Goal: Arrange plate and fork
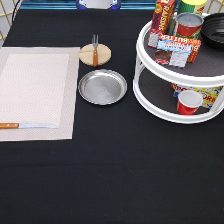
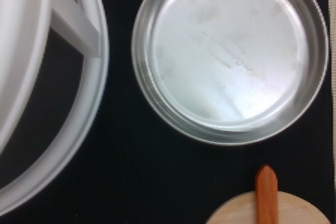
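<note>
Black cloth covers the table (image 1: 115,175) in the exterior view; no gripper is seen there. The plate (image 1: 102,87) lies between a placemat (image 1: 37,92) and a white two-tier rack (image 1: 180,75) of groceries, some labels readable. The fork (image 1: 95,50) rests on a wooden coaster (image 1: 102,54) above it. A knife (image 1: 27,125) lies on the placemat

Close up, the wrist view shows the plate (image 2: 229,70), the rack's rim (image 2: 75,130) and the fork handle (image 2: 266,197) on the coaster (image 2: 232,215)

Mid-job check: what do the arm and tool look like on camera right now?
Little to describe: the tool is not in the exterior view. Only a white rounded shape shows at that view's top edge, perhaps the arm's base. The wrist view shows just the plate, fork, coaster and rack's rim.
</note>
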